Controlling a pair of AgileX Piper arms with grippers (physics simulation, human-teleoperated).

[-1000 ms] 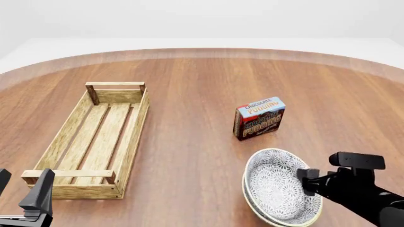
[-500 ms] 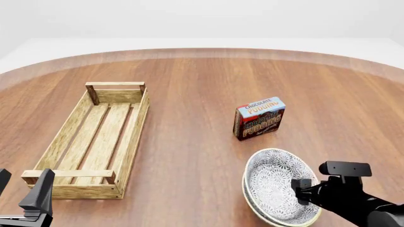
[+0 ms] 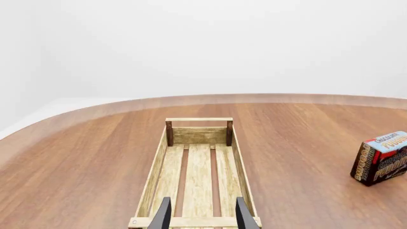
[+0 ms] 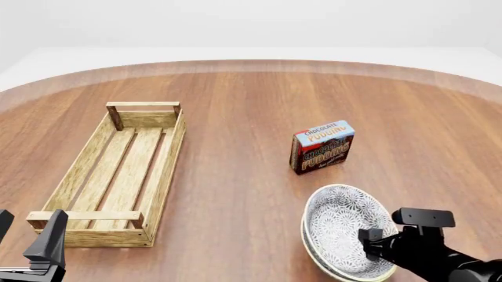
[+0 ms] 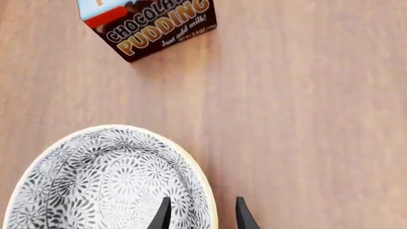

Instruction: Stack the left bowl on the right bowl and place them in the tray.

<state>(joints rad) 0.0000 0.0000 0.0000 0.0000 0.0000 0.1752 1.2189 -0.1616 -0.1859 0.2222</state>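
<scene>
The two bowls sit stacked at the front right. The left bowl (image 4: pixel 339 226) (image 5: pixel 108 186), grey-white floral with a cream rim, lies nested in the right bowl (image 4: pixel 313 254), of which only a rim edge shows beneath. My right gripper (image 4: pixel 372 241) (image 5: pixel 202 214) is open and straddles the stack's right rim, one finger inside the bowl and one outside. The tray (image 4: pixel 169 157) (image 3: pixel 155 167), a long light-wood crate, lies at the left with nothing in it. At the tray's near end my left gripper (image 4: pixel 28 234) (image 3: pixel 202 217) hangs open, holding nothing.
A chocolate pudding box (image 4: pixel 321 147) (image 3: pixel 380 157) (image 5: pixel 149 24) stands just beyond the bowls, between them and the table's far side. The round wooden table's edge (image 4: pixel 259 63) curves along the back.
My right gripper has slid nearer and slightly left along the stacked bowls' rim, coming lower over it. The bowls, tray and left gripper have not moved.
</scene>
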